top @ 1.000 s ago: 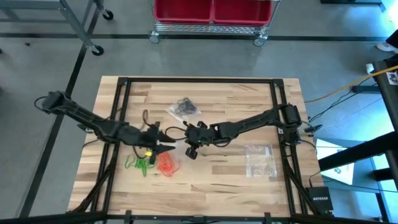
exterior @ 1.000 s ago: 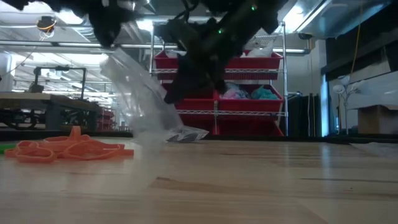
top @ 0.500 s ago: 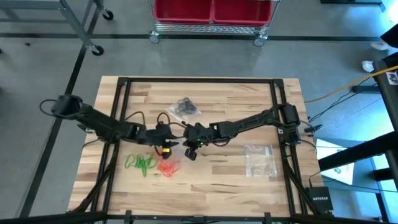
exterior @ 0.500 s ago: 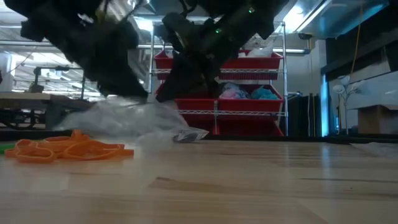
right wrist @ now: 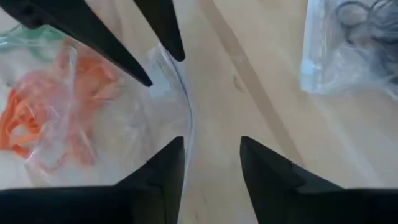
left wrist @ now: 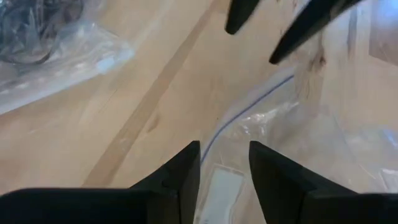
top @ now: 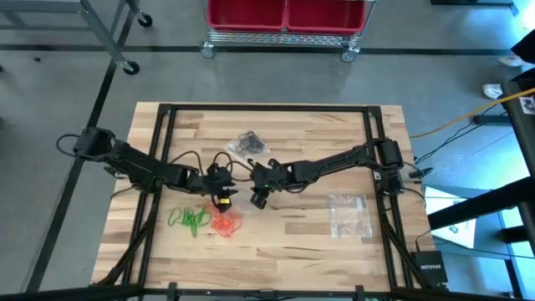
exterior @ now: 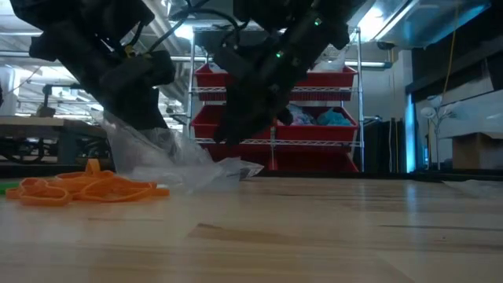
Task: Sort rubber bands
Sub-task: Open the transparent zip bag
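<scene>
**At mid-table, two grippers meet over a clear bag**

Near the table's centre, the left gripper (top: 224, 197) holds its slightly parted fingers over a clear plastic bag (exterior: 169, 153). The right gripper (top: 257, 197) faces it, its fingers (right wrist: 168, 165) spread and holding nothing, the bag's edge just beside them. Orange-red rubber bands (top: 225, 220) lie under the bag, green ones (top: 189, 220) beside, and black ones (top: 248, 144) bagged farther back.
</scene>
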Controlling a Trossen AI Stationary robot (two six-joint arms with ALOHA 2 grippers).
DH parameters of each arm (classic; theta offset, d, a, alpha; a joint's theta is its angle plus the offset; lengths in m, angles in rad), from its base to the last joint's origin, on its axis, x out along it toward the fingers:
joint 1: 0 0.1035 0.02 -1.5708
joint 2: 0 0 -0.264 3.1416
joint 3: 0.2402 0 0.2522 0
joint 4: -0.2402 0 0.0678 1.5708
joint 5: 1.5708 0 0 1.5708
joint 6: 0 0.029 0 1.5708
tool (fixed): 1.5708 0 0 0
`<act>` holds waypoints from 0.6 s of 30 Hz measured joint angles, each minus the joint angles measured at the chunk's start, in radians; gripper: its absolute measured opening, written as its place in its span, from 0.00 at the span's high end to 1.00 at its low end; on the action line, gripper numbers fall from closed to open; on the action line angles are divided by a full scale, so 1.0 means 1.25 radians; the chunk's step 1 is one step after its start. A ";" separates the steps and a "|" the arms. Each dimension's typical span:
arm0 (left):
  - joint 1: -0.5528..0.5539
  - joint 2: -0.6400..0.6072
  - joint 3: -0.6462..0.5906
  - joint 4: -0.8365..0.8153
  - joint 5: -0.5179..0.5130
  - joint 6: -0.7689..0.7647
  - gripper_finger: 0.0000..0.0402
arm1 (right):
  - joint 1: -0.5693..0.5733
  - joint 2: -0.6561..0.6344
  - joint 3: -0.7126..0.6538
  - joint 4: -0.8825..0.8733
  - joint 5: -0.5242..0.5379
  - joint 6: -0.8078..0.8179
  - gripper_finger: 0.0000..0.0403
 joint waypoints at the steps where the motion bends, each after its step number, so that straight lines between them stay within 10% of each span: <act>1: -0.001 0.000 0.000 0.000 0.000 0.000 0.68 | -0.005 -0.001 0.000 -0.002 -0.015 -0.002 0.63; 18: -0.016 0.060 0.000 0.058 0.022 -0.016 0.68 | -0.067 0.069 0.000 0.015 -0.168 -0.044 0.62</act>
